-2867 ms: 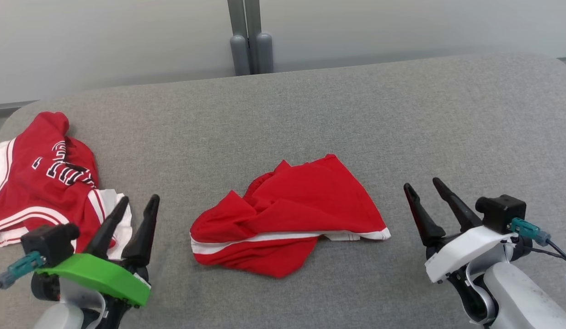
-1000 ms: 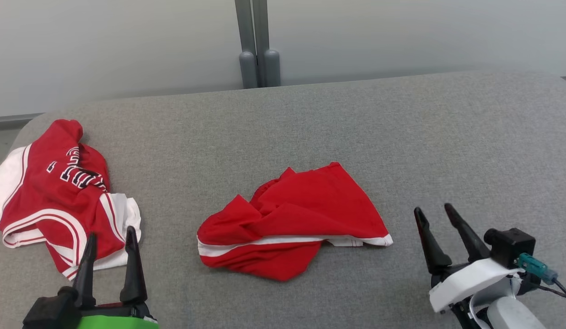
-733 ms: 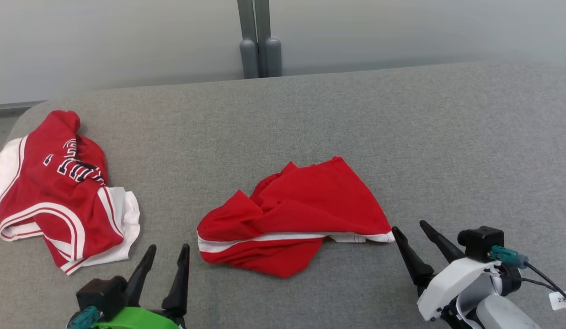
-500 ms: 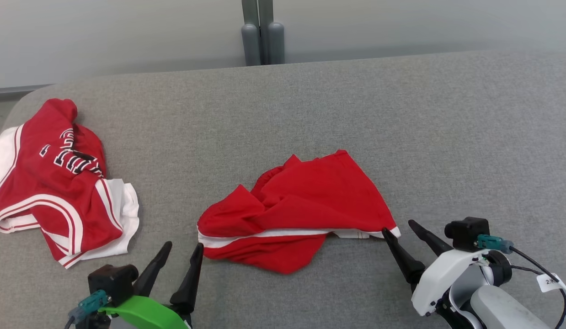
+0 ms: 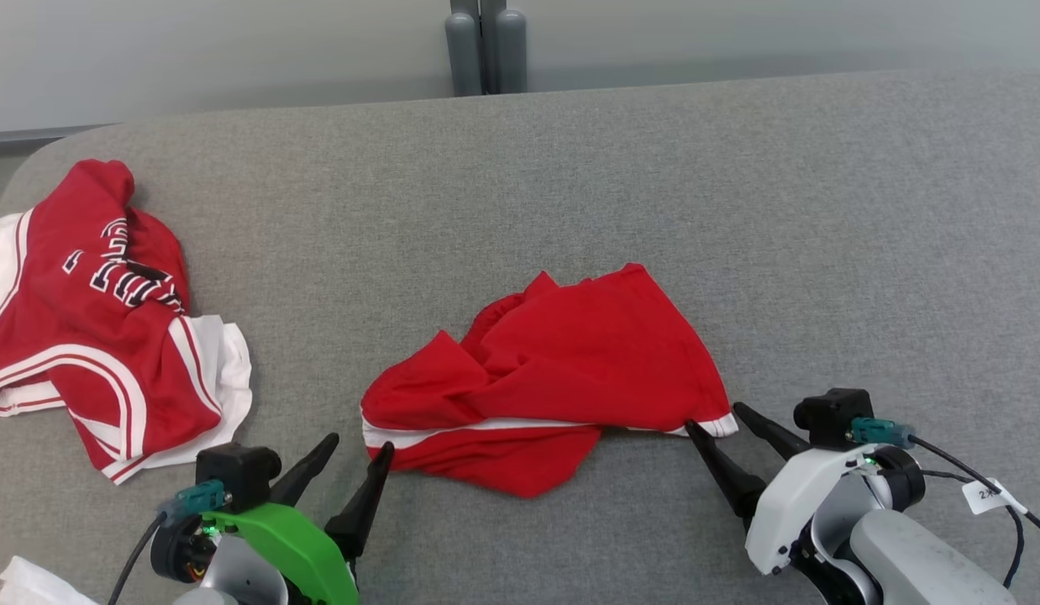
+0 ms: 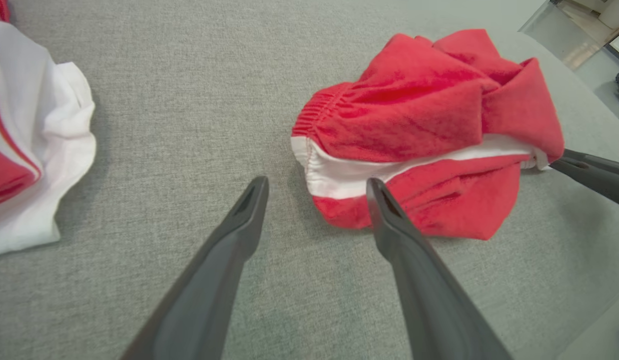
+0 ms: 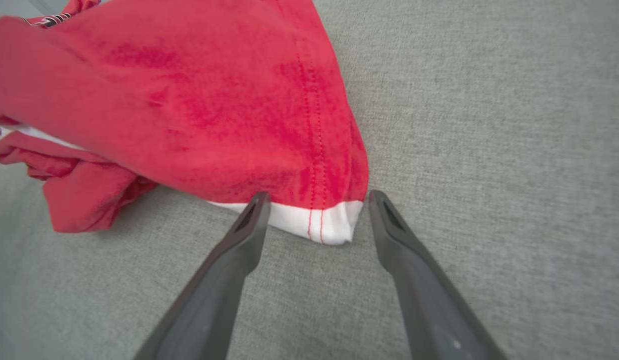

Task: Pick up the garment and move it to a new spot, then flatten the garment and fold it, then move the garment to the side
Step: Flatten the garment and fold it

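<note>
The garment [image 5: 554, 378], a pair of red shorts with white trim, lies crumpled in the lower middle of my head view, twisted so that one fold laps across another. I judge it light, soft and limp. It will sag as soon as it leaves the surface, and a pinch may catch one layer or several. So I'd want a bite well onto an edge, not at the very tip, since thin knit can pull out of a shallow hold. Nothing about it is fragile. The best handles look to be the two ends of the white stripe. My right claw [image 5: 713, 416] stands wide open and low, its tips either side of the white hem corner [image 7: 324, 222] at the garment's right end. I cannot tell whether it touches the cloth. My left claw [image 5: 359, 442], at the lower left, is spread just as wide and holds nothing, its tips right at the gathered white-banded end [image 6: 339, 175]. The surface [image 5: 738, 210] is a grey woven cushion top, probably rough enough to drag cloth rather than let it slide. A red and white jersey [image 5: 91, 319] is heaped at the left edge of the frame, well apart from the shorts. At the top of the frame, beyond the cushion, are a pale wall [image 5: 234, 50] and a grey upright [image 5: 485, 42].
</note>
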Controlling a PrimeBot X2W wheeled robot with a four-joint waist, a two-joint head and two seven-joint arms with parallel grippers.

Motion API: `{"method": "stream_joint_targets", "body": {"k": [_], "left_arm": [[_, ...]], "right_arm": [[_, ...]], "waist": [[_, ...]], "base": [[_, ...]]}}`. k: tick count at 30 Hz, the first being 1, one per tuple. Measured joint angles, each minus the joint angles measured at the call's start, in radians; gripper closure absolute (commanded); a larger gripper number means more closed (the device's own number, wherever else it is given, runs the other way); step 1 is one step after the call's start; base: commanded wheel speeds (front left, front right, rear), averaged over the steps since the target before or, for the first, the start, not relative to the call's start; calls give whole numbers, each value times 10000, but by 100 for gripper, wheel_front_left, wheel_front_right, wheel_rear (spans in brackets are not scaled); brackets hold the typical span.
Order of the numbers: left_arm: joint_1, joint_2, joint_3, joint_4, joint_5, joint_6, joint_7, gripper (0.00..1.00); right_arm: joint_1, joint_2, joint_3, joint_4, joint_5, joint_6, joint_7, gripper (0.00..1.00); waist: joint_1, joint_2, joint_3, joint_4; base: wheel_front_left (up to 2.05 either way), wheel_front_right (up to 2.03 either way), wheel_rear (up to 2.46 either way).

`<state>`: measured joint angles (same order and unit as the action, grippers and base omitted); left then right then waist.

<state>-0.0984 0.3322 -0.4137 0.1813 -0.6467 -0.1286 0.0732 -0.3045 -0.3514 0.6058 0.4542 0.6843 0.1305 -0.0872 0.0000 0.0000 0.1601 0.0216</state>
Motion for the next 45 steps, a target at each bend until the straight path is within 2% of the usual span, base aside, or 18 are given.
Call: {"method": "stream_joint_targets", "body": {"k": [10,11,12,13,14,15,23,29,32,36,40,45], "left_arm": [[-1183,431,-1030,1116,-579,0,-44,0],[-1244,460,-1106,1174,-637,0,-69,0],[-1311,493,-1197,1227,-738,0,-128,21],[-1382,533,-1308,1285,-825,0,-198,52],[-1419,566,-1361,1319,-853,-2,-280,90],[-1459,600,-1417,1373,-930,-2,-353,100],[-1467,880,-1741,1235,-1482,-2,-846,100],[-1414,1267,-1728,493,-1697,-2,-813,100],[-1606,1542,-1707,61,-1712,-2,-441,100],[-2759,1919,-1530,-389,-1712,-2,313,100],[-4405,2052,-1509,-378,-1789,-2,1306,100],[-6792,2038,-1973,42,-1781,-2,2299,100]], "right_arm": [[-402,-10,535,244,211,0,-201,0],[-427,-8,589,257,244,0,-203,6],[-471,-4,644,272,286,0,-215,33],[-499,-2,708,291,320,0,-251,52],[-508,-6,763,303,360,0,-293,85],[-510,-2,840,311,393,0,-330,100],[-585,-31,1210,244,802,0,-947,100],[-597,-316,932,-740,1565,0,-1536,100],[-724,-522,771,-1296,1833,0,-1626,100],[-1488,-823,734,-1726,1998,0,-1659,100],[-2722,-1043,834,-1766,2301,0,-1634,100],[-4656,-1404,1260,-1697,2907,0,-1390,100]], "waist": [[0,0,188,-189],[0,0,195,-210],[0,0,200,-235],[0,0,202,-258],[0,0,199,-273],[0,0,186,-285],[0,0,-89,-256],[0,0,-402,-153],[0,0,-477,-128],[0,0,-317,-136],[0,0,102,-172],[0,0,868,-225]], "base": [[0,0,0],[0,0,0],[0,0,0],[0,0,0],[0,0,0],[0,0,0],[0,0,0],[0,0,0],[0,0,0],[0,0,0],[0,0,0],[0,0,0]]}}
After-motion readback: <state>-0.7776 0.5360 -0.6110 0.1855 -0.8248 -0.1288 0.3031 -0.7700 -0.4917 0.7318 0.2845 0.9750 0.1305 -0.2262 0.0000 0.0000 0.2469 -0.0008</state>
